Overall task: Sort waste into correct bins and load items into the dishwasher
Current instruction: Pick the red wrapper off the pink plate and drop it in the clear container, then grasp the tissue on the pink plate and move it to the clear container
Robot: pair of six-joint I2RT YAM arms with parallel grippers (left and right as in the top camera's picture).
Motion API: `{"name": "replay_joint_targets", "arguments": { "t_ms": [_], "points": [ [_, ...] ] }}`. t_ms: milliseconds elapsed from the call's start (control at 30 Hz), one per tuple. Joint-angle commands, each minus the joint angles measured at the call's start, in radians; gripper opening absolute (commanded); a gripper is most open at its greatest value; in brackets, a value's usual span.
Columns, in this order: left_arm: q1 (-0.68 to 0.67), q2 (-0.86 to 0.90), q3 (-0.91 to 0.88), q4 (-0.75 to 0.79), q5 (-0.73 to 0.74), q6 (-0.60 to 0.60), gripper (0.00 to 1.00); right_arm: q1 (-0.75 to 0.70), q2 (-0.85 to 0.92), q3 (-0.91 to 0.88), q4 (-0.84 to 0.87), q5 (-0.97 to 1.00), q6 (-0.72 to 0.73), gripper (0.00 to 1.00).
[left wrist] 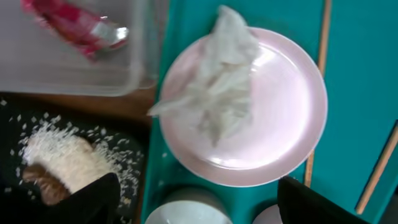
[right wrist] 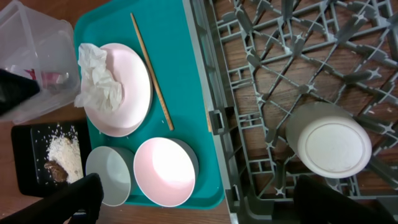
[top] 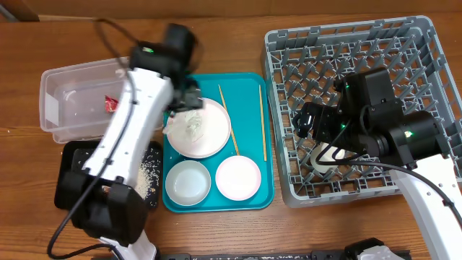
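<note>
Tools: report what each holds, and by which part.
Nothing. The left tool is open over the tray; the right tool is open near the cup.

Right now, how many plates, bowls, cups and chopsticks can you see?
Plate: 1
Bowls: 2
Cup: 1
Chopsticks: 2
Total: 6

No legible text — none anywhere

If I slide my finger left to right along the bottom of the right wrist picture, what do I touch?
black tray → white bowl → pink bowl → edge of the grey rack → white cup
</note>
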Motion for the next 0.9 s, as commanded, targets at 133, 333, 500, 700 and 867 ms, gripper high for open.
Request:
{"name": "replay_joint_targets", "arguments": {
  "t_ms": [133, 333, 500, 700, 867],
  "points": [
    [-0.058, -0.008, -0.317, 0.301, -0.187, 0.018, 0.89, 0.004, -0.002, 0.023, -0.012, 0.002, -0.007, 1.00],
    [-0.027, -0.008, -0.459, 0.516, -0.098, 0.170, 0.91, 0.004, -0.002, 0.023, -0.026, 0.002, -0.007, 1.00],
    [-0.027, -0.008, -0.563, 0.659, -0.013, 0.263, 0.89, 0.004, -0.002, 0.023, -0.027, 0.002, -0.006, 1.00],
    [-0.027, -0.007, -0.598, 0.683, 0.022, 0.263, 0.67, 0.004, -0.002, 0.023, -0.035, 0.002, -0.006, 1.00],
    [-0.027, 0.010, -0.632, 0.718, 0.022, 0.262, 0.64, 0.004, -0.002, 0.023, -0.049, 0.002, -0.006, 1.00]
  ]
}}
